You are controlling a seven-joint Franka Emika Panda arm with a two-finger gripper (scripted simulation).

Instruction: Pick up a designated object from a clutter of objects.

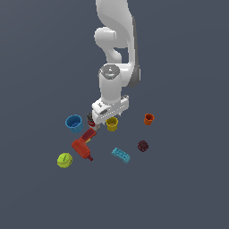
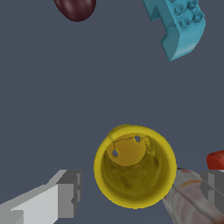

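Observation:
The designated object, a mustard-yellow cup [image 1: 112,124] [image 2: 134,168], stands upright with its open rim facing the wrist camera. My gripper [image 1: 109,118] [image 2: 140,190] hangs right over it and is open. In the wrist view one grey finger [image 2: 69,193] sits on one side of the cup and the other finger [image 2: 214,183] on the opposite side, both clear of its wall. The rest of the clutter of objects lies spread around it.
A blue cup [image 1: 74,123] and a dark can [image 1: 90,118] sit toward the exterior view's left, and an orange cup [image 1: 149,119] toward its right. Nearer lie a red bottle [image 1: 82,148], green ball [image 1: 65,160], teal brick [image 1: 121,155] [image 2: 179,24] and maroon ball [image 1: 142,146] [image 2: 76,6]. A mottled cylinder [image 2: 188,199] lies beside the yellow cup.

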